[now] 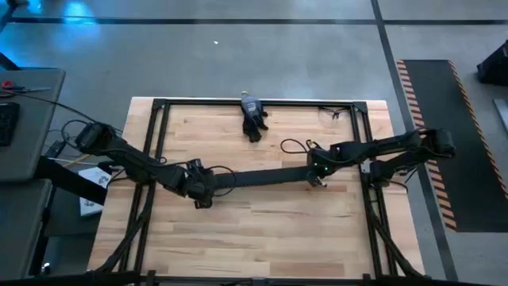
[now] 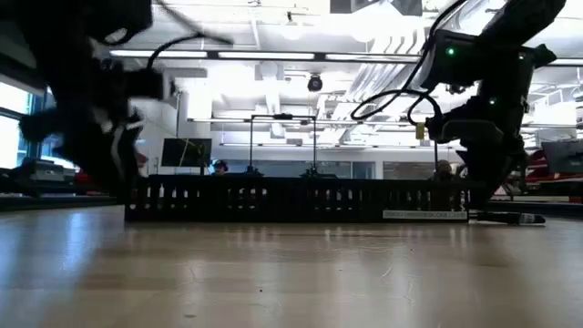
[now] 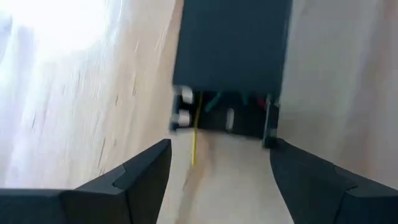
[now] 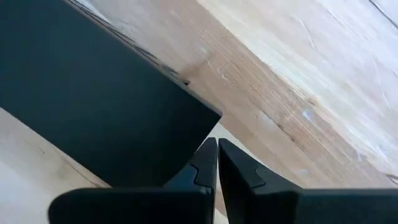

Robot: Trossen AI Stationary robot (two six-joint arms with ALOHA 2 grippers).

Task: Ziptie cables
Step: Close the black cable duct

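We found the cables [image 3: 214, 102] showing as coloured strands inside the open end of the black duct [image 1: 266, 177] lying across the tabletop [image 1: 262, 230]. The left gripper [image 3: 217, 177] hovered at that end, jaws spread wide and empty. The right gripper [image 4: 217, 165] sat at the duct's other end, jaws closed together, gripping nothing that we could see.

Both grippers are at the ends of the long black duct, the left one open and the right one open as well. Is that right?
Not quite. The right gripper is shut: the right wrist view shows its fingers pressed together beside the duct. The left gripper is open, as the left wrist view shows, facing the duct end where the cables show.
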